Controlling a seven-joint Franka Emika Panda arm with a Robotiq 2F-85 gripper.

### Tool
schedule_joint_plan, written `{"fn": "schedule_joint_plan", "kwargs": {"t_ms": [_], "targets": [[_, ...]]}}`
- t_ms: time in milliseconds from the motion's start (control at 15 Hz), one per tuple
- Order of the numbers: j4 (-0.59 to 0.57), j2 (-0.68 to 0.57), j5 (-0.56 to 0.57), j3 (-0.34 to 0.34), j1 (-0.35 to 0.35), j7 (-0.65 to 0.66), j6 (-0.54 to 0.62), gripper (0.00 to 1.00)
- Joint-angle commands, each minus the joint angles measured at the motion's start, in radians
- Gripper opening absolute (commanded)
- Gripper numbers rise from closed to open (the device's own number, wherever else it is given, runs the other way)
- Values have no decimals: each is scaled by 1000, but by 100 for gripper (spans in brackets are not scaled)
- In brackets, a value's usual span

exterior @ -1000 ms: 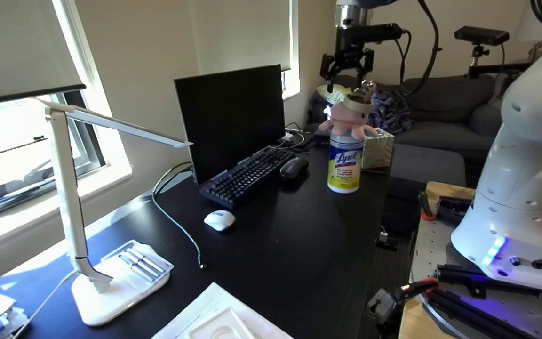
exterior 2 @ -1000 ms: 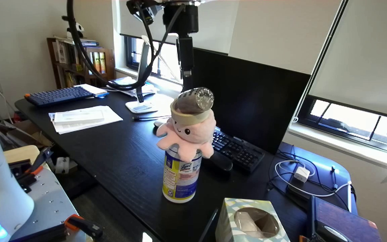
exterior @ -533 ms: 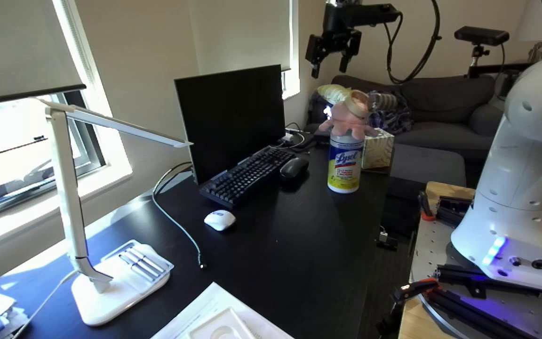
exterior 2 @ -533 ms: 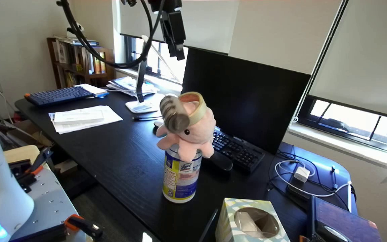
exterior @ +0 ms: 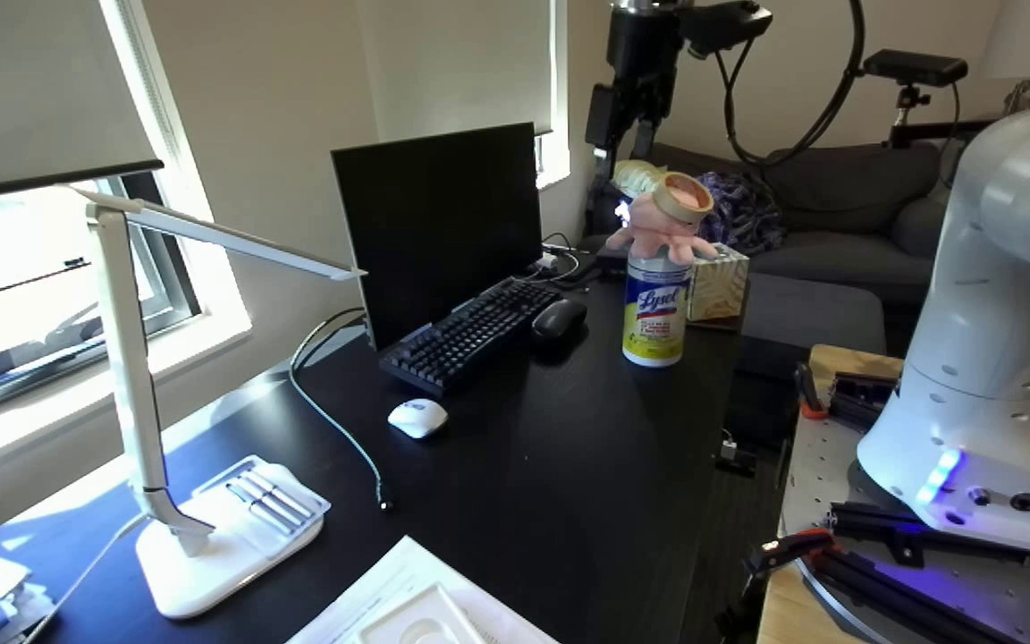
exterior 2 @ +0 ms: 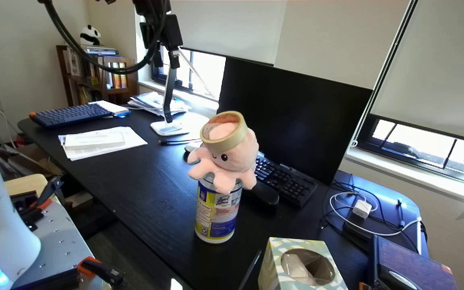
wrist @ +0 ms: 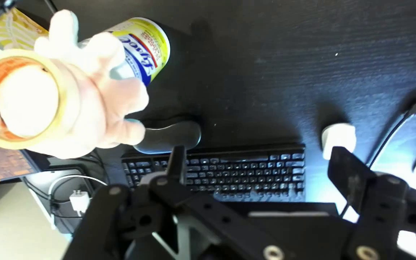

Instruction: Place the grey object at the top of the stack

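Atop the stack (exterior 2: 224, 179), tape (exterior 2: 226, 143) is likely tilted by the rounded plush (exterior 2: 238, 158); left, the empty gripper (exterior 2: 166, 61) is spread apart

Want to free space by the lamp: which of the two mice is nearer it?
The white mouse, by the near end of the keyboard in an exterior view; the black mouse lies at the far end, farther from the lamp.

In the wrist view, the gripper (wrist: 258, 159) is seen with its two fingers (wrist: 350, 177) spread well apart. In both exterior views it is held high, pointed downward with a slight tilt. The white arm (exterior: 989, 331) is seen only in part above its base (exterior: 1007, 461), where a blue light strip (exterior: 938, 477) is lit.
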State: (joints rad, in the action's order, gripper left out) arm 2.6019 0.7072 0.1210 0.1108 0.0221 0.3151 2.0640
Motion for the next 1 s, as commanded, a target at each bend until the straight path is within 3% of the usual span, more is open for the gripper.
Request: {"fn": "schedule_joint_plan", "kwargs": {"t_ms": [0,933], "targets": [[8,2,-16,11,4,-42,-6,100],[20,4,-21,4,28,-93,-9,100]]}}
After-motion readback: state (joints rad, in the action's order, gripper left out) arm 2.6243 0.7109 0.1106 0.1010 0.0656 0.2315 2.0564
